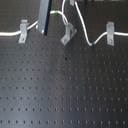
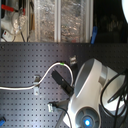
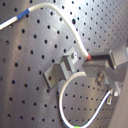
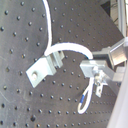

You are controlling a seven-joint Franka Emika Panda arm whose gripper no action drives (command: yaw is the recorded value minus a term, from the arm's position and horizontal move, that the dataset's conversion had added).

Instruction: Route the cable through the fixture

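The white cable [image 1: 84, 34] enters from the first exterior view's left, passes a green band [image 1: 57, 12], dips by a blue band [image 1: 90, 44] and leaves to the right. The slanted grey fixture [image 1: 68, 35] stands mid-board between two upright clips. In both wrist views my gripper [image 3: 92, 60] [image 4: 93, 65] is just beside the fixture [image 3: 62, 68] [image 4: 42, 68], shut on the cable [image 3: 55, 11] [image 4: 70, 47]. The cable curls over the fixture's forked top. I cannot tell whether it sits in the fork.
An upright grey clip [image 1: 22, 31] holds the cable on the first exterior view's left, another [image 1: 110, 32] on its right. A dark bar of the arm [image 1: 44, 17] hangs before the cable. The white arm [image 2: 90, 85] fills the second exterior view's lower right.
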